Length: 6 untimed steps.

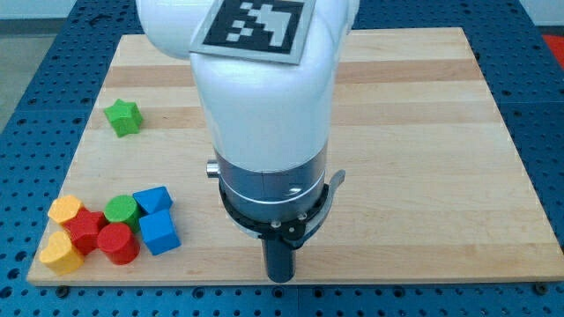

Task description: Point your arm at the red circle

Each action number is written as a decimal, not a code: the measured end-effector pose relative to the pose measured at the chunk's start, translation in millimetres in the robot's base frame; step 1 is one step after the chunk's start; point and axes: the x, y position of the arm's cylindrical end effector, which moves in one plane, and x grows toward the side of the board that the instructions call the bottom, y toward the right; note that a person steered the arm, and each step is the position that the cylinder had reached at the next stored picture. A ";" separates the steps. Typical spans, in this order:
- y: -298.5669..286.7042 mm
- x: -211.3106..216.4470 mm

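Note:
The red circle block (117, 243) lies near the view's bottom left, in a cluster with a red star block (85, 229), a green circle block (122, 210), two blue blocks (153, 201) (159, 232) and two yellow blocks (64, 210) (61, 252). My tip (280, 278) sits near the board's bottom edge at the middle, well to the right of the cluster, apart from every block. A green star block (123, 116) lies alone at the view's left.
The wooden board (423, 132) rests on a blue perforated table (546, 53). The white arm body (260, 97) with a black-and-white marker (256, 22) covers the board's upper middle.

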 end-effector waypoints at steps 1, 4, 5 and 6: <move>-4.6 -0.1; -150.6 -1.0; -167.6 -0.7; -204.2 -0.8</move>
